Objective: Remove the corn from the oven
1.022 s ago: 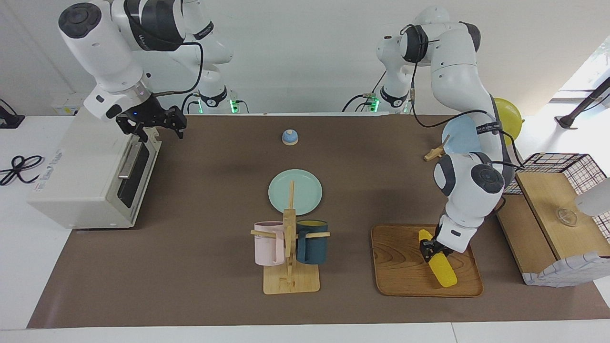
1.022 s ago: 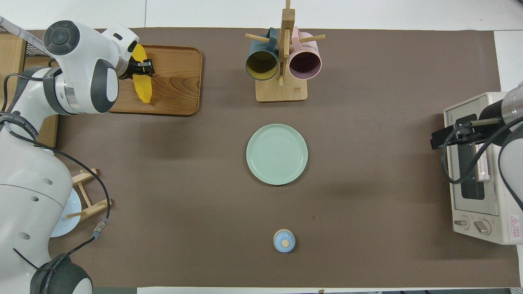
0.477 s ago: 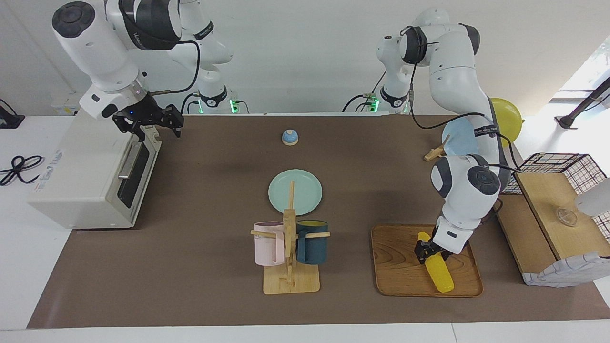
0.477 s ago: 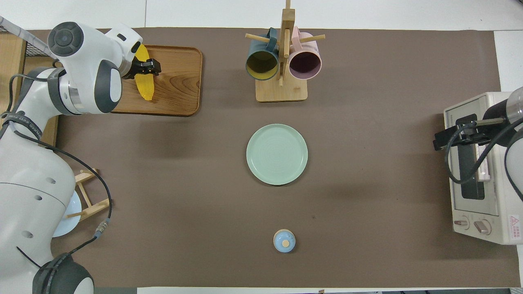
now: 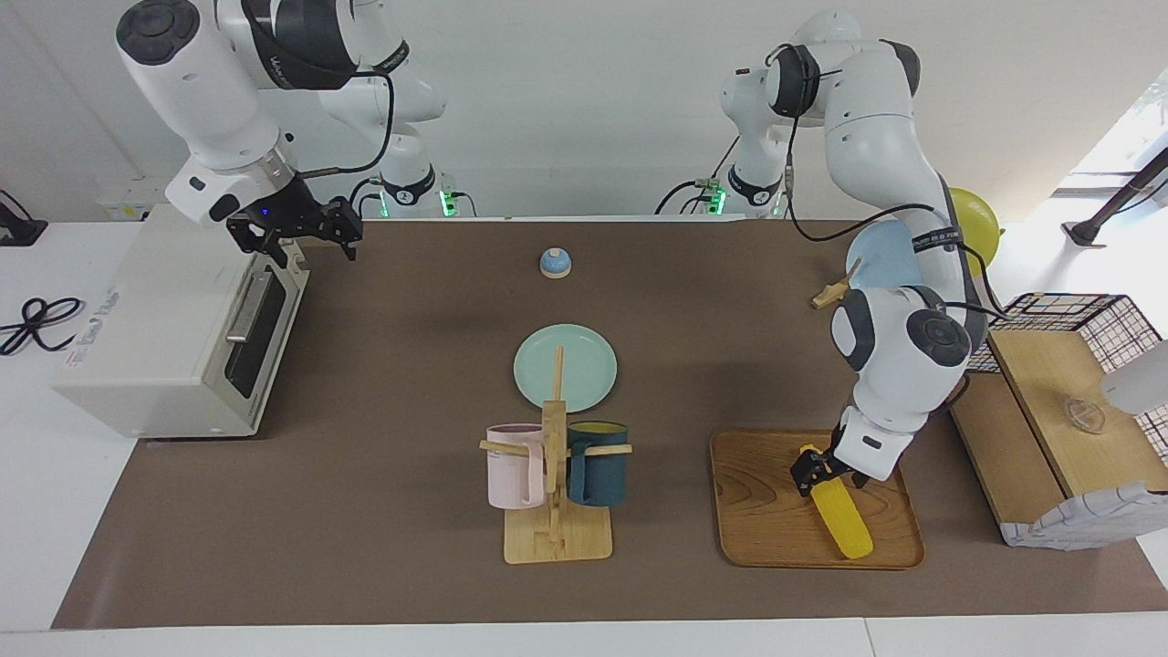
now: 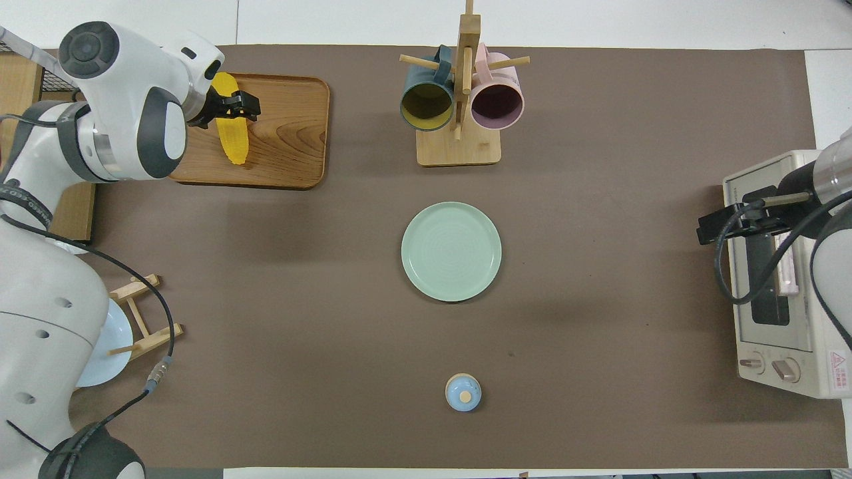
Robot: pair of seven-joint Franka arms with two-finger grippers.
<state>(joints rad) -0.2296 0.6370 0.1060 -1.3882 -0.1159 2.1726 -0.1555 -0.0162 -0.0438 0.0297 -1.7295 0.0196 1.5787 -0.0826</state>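
Observation:
The yellow corn lies on a wooden tray toward the left arm's end of the table; it also shows in the overhead view. My left gripper sits low over the corn, straddling it. The off-white oven stands at the right arm's end with its dark glass door closed. My right gripper is open and empty, in the air by the door's top edge.
A green plate lies mid-table. A mug rack holds a pink and a dark blue mug. A small blue knobbed lid sits nearer the robots. A wire-and-wood basket and a plate stand are at the left arm's end.
The left gripper opened fully and rose slightly, and the corn moved a little on the tray. The right gripper rose slightly near the oven's top.

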